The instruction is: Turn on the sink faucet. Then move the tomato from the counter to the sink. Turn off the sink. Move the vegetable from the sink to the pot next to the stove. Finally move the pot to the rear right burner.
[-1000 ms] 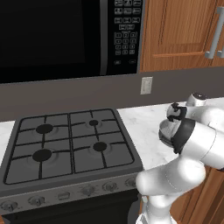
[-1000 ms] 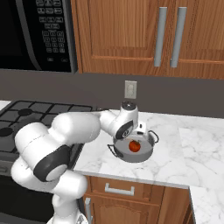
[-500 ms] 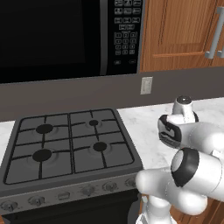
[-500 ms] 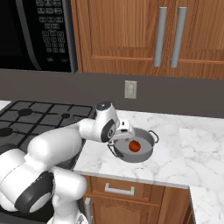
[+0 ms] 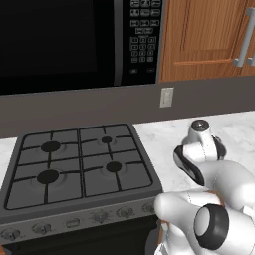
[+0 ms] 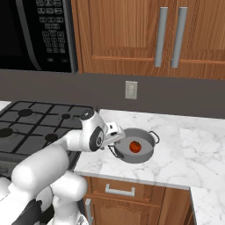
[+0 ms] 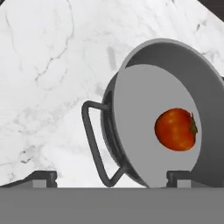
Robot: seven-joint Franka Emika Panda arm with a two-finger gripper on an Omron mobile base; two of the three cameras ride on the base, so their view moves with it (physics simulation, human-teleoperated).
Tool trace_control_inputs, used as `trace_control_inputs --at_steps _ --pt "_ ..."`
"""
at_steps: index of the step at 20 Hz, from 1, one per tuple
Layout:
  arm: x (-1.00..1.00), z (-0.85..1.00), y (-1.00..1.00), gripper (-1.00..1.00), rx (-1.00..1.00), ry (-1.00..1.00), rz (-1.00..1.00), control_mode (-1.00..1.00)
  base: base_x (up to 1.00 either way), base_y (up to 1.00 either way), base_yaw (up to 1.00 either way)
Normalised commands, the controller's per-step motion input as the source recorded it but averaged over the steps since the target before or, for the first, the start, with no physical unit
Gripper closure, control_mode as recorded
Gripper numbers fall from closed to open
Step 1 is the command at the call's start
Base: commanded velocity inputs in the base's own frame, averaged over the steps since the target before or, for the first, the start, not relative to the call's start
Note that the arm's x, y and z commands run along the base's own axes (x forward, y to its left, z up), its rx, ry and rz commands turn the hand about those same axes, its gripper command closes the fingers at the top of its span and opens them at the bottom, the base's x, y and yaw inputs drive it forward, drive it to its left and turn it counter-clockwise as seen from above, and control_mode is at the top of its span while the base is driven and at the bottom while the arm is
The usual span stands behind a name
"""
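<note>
Since the pot [image 7: 166, 113] at the hand view's right sits on the marble worktop [image 7: 48, 65] holding the tomato [image 7: 176, 129], I'd treat it as rigid, probably weighty metal. My hand [image 7: 111, 177] is spread wide, so I'd pinch the looped handle [image 7: 94, 140] at lower centre.

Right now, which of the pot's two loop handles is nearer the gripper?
The pot's stove-side handle, lying between the open gripper's fingertips; the other handle sits on the far rim.

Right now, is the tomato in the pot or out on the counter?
In the pot: the tomato rests on its grey floor, ringed by the wall.
</note>
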Motion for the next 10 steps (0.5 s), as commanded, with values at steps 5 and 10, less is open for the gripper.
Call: trace_control_inputs --at_steps 5,10 --pt "-0.02 0.00 0.17 -1.00 -0.09 0.00 0.19 -1.00 0.00 0.00 0.00" --pt "0.11 -0.06 0.01 -1.00 -0.02 0.00 0.16 -1.00 0.00 0.00 0.00"
